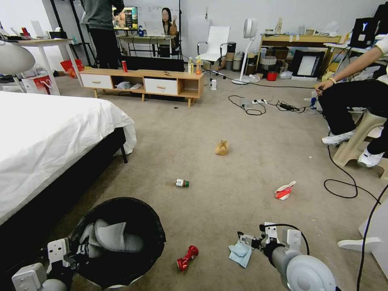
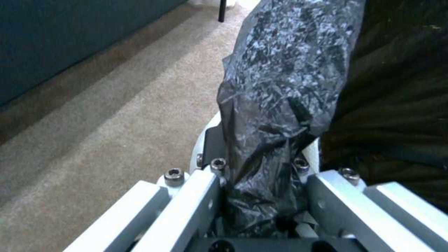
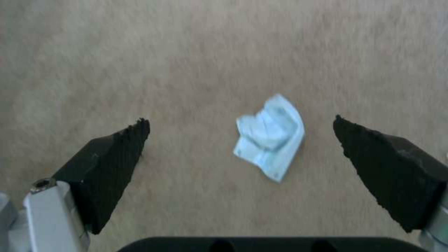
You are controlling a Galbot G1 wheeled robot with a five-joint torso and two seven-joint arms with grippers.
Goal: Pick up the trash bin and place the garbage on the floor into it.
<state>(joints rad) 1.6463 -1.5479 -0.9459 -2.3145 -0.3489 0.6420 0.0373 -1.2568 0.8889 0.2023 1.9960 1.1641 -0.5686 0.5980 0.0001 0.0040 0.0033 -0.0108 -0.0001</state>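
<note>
Closest to us, our left gripper [image 1: 74, 252] is clamped on the rim of the bin [image 1: 151, 226], pinching the black bag [image 2: 280, 105] between its fingers, down at our left next to the bed [image 1: 48, 137]. From the head camera we can't tell if the bin is on the floor [image 1: 226, 121] or lifted a bit. Inside it we've got a pair of grey slippers [image 1: 113, 240] lying on the bag liner, and that's all we can make out in there.

Our right gripper [image 1: 246, 239] hangs low over the carpet with its jaws spread wide, right above a light-blue face mask. In the right wrist view the mask [image 3: 270, 134] sits on the carpet between the two black fingertips [image 3: 117, 157], nearer one than the other, touching neither.

Between bin and mask there's a crushed red can [image 1: 187, 258] on the floor.

Further out: a small green-capped bottle [image 1: 182, 183] on its side mid-floor, and a red-white crushed carton [image 1: 284, 190] off to the right. Beyond those, a tan paper bag [image 1: 222, 147] sits upright on the carpet. Way at the back, a low wooden cabinet [image 1: 141, 83] stands along the wall.
</note>
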